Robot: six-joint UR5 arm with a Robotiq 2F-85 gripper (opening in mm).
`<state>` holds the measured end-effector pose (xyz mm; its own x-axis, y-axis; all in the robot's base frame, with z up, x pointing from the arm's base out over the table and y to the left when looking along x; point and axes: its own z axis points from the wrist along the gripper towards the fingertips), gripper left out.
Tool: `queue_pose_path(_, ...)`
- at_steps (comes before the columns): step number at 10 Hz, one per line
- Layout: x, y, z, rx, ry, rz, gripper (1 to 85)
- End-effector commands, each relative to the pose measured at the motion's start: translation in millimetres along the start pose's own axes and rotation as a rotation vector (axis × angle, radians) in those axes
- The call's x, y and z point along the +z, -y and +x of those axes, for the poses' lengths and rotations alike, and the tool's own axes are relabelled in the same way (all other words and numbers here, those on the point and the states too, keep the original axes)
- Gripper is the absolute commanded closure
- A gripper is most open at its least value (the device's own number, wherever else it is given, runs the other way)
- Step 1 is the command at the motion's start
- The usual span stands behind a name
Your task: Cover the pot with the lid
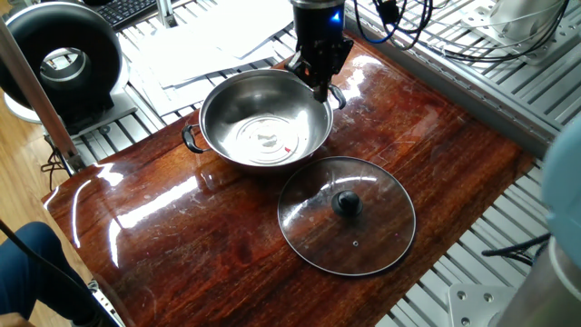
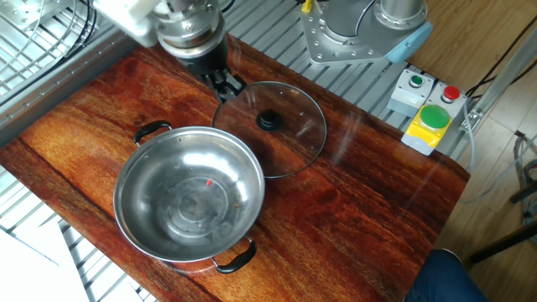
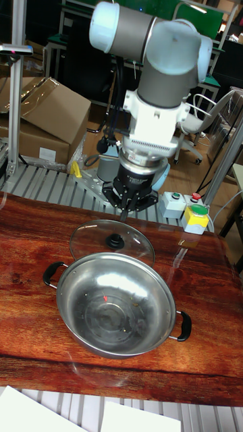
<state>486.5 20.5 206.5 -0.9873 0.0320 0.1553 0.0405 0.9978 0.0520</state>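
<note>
No readable writing shows on pot (image 2: pixel 189 200) or lid (image 2: pixel 270 127).

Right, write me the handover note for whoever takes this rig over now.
Pincer: empty, fingers close together, shut. It hangs well above the table by the lid's rim, between pot and lid, touching neither as far as the views show.
The pot: upright on the wooden table, nothing in it, uncovered.
The lid: flat on the table beside the pot, black knob up.
Done: nothing yet.
Left: grasp the lid by the knob, lift it, centre it over the pot, set it down, release.
</note>
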Motion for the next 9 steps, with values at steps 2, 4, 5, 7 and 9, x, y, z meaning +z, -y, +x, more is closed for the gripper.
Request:
queue_pose_path(2,13.8,-24.1,23.4,-0.079,0.069,-0.045,84.3)
queue_pose_path(4,22.8,-23.9,38.0,-0.122,0.078,-0.008,84.3)
queue_pose_path(5,27.4,-22.2,41.1,-0.146,0.085,0.000,84.3)
queue_pose_path(7,30.4,-21.6,48.6,-0.176,0.063,0.004,84.3)
queue_pose_path(9,30.3,-18.2,46.9,-0.203,0.070,0.019,84.3)
